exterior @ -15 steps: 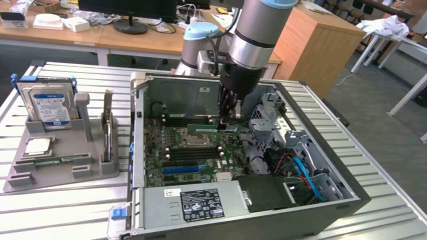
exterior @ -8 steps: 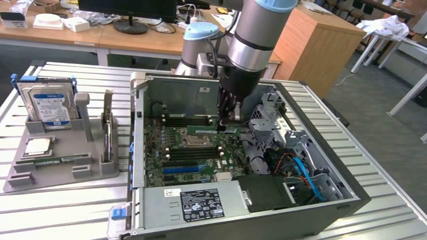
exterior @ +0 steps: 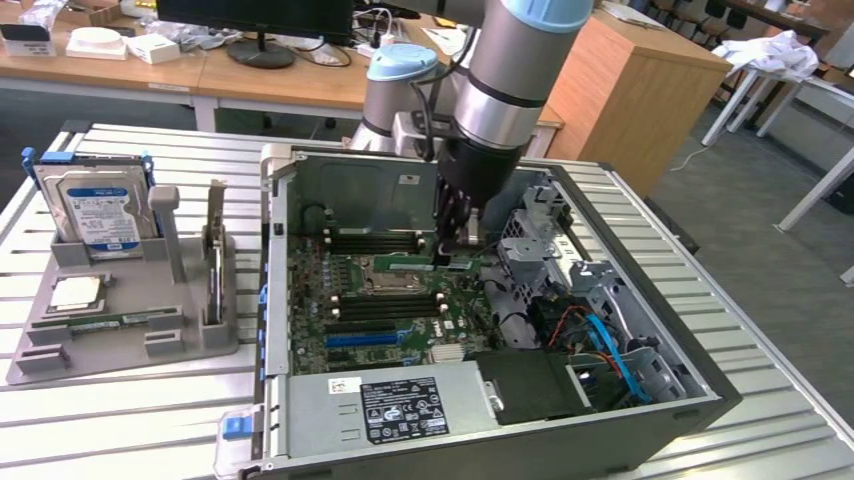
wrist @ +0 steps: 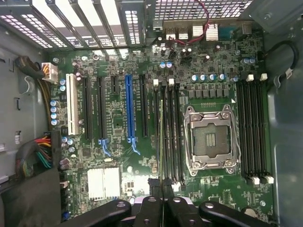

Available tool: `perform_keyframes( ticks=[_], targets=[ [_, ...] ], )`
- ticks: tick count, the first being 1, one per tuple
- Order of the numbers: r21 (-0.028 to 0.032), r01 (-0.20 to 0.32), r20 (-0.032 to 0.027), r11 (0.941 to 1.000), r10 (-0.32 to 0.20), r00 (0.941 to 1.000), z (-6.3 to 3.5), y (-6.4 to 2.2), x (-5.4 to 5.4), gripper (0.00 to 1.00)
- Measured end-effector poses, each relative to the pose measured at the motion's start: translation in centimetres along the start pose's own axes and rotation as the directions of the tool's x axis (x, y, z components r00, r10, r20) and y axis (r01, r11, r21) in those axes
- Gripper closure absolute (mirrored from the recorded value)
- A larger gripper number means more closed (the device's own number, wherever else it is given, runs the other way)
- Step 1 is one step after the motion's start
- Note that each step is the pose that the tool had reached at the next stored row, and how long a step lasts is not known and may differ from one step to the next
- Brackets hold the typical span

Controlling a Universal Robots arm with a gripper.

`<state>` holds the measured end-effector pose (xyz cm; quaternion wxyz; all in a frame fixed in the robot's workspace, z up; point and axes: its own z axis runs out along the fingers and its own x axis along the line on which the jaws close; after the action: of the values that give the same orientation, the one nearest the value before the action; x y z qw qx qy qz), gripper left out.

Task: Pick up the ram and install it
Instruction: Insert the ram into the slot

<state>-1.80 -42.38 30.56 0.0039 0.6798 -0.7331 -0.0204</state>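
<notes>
Now the long, thin green circuit-board ram stick (wrist: 161, 142) is seen edge-on, pinched by its upper edge in the black two-finger gripper (wrist: 162, 201), whose jaws are drawn narrow around it. In the exterior view it is held over the green motherboard (exterior: 387, 300) inside the open grey computer case (exterior: 694, 390), at about twelve o'clock of the silver CPU socket (exterior: 384, 287). The lower edge is lined up along a black memory slot (wrist: 169, 132) beside that socket. The stick is judged light, stiff and fragile; it is best gripped by its bare edges, square, never twisted.
</notes>
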Motion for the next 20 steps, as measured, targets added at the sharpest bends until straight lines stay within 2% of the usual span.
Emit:
perform_keyframes(
  ticks=[20],
  targets=[
    [0.0000, 0.000, 0.0000, 1.0000, 0.000, 1.0000, 1.41, 0.00, 0.0, 0.88]
  ],
)
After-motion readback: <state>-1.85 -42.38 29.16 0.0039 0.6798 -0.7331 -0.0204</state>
